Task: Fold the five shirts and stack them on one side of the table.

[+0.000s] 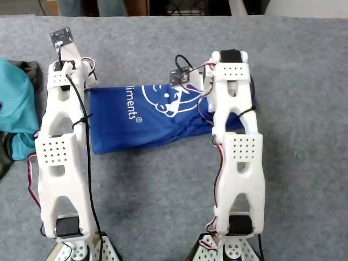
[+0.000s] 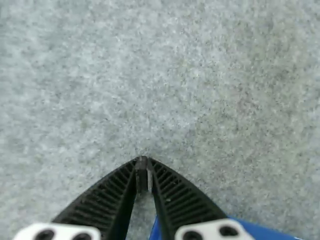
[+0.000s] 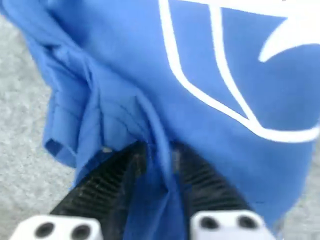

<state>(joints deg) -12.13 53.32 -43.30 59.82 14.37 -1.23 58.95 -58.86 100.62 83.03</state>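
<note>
Blue shirt (image 1: 141, 119): lies flat on the table (image 1: 304, 81) between the two arms, print up. It looks part-folded into a rough rectangle.
Long axis: runs across the table, from the left arm's side to the right arm's side.
Right jaws: slightly open around a raised ridge of the blue cloth at the shirt's right end; the fabric runs up between them. The right arm (image 1: 239, 125) lies over that end.
Left jaws: shut tip to tip, holding nothing. They sit over bare table just beside the shirt's far left corner, with a sliver of blue next to them. The left arm (image 1: 60, 136) flanks the shirt's left short edge.
Key relation: from the right jaws, the rest of the shirt stretches toward the left arm. A fold would probably carry the right end that way, along the long axis.
Nearer arm: the right is at the cloth. The left is closest to the free left edge but would need to open first.
Edges: the left short edge is straight and free. The near long edge is rumpled toward the right end.
Open room: bare table beyond the shirt, in front of it, and widely to the right.
Left margin: a teal shirt (image 1: 13, 103) lies over dark clothing (image 1: 30, 70), outside the left arm and apart from the blue shirt. Cannot tell whether that heap is folded.
</note>
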